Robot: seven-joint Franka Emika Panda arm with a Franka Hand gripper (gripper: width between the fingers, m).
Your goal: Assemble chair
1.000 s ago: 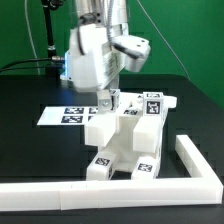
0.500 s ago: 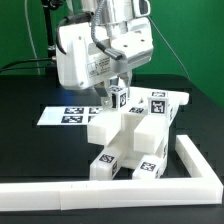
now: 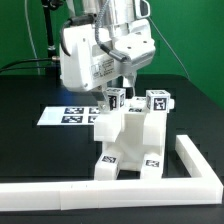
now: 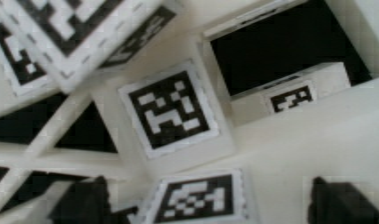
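The white blocky chair (image 3: 130, 135) stands near the table's middle, with black-and-white tags on its cube-topped posts and feet. My gripper (image 3: 112, 96) reaches down from above at the chair's upper part on the exterior view's left, by a tagged cube. In the wrist view the chair's tagged faces (image 4: 168, 105) fill the picture. My gripper (image 4: 207, 200) has a white tagged piece between its two dark fingers (image 4: 88, 200), and they appear open, with a gap on each side of it.
The marker board (image 3: 62, 115) lies flat behind the chair on the exterior view's left. A long white L-shaped rail (image 3: 190, 160) runs along the front and the exterior view's right of the black table.
The chair has turned on the table to face the front rail more squarely, moving with my gripper. The arm has shifted slightly to the exterior view's right.
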